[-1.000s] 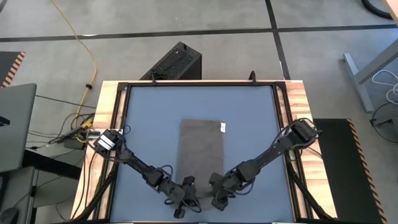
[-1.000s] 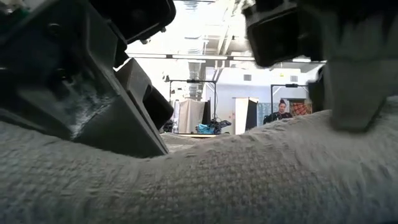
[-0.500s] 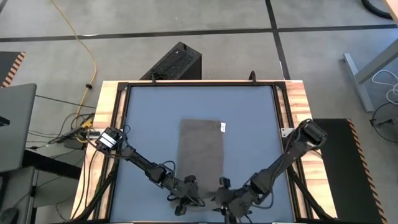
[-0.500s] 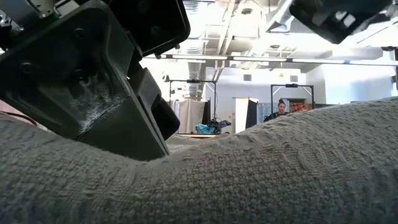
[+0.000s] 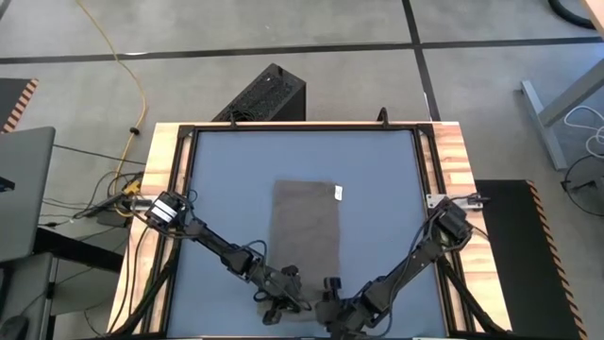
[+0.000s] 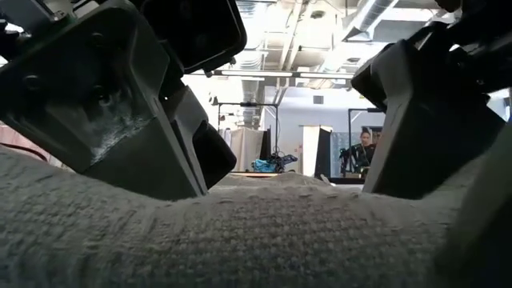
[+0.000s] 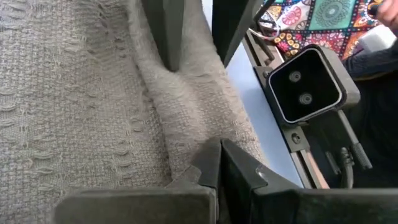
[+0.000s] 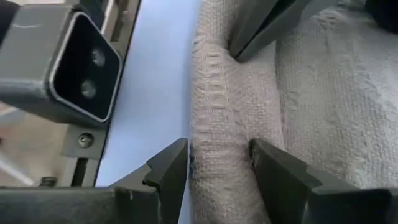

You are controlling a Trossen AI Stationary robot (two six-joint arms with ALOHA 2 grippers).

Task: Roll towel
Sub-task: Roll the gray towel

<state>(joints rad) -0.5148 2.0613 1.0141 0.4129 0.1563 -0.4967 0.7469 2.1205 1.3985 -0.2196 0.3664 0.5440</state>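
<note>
Taupe cloth, the towel (image 5: 305,236), lies flat as a long rectangle in the middle of the blue table (image 5: 226,170), its short far edge well clear of the black frame and its small white tag (image 5: 338,193) at the far right corner. We note wide bare blue on both long sides and beyond the far edge; the near edge sits close to the table's front, beside the low camera box (image 7: 308,84).

Both arms reach in low from the side rails, elbows out, wrists meeting at the near edge. Left gripper (image 5: 283,300) is at the near left corner; in its wrist view we see its fingers closed to a thin slit, pinching a raised ridge of towel. Right gripper (image 8: 219,165) is at the near right part of the same edge; its fingers stand a little apart with the thickened border of the towel between them, not yet closed on the fabric.

Weave is coarse and looped, with pulled threads. Along the near edge the cloth is lifted into a soft hump (image 6: 264,216) between the two grippers.
</note>
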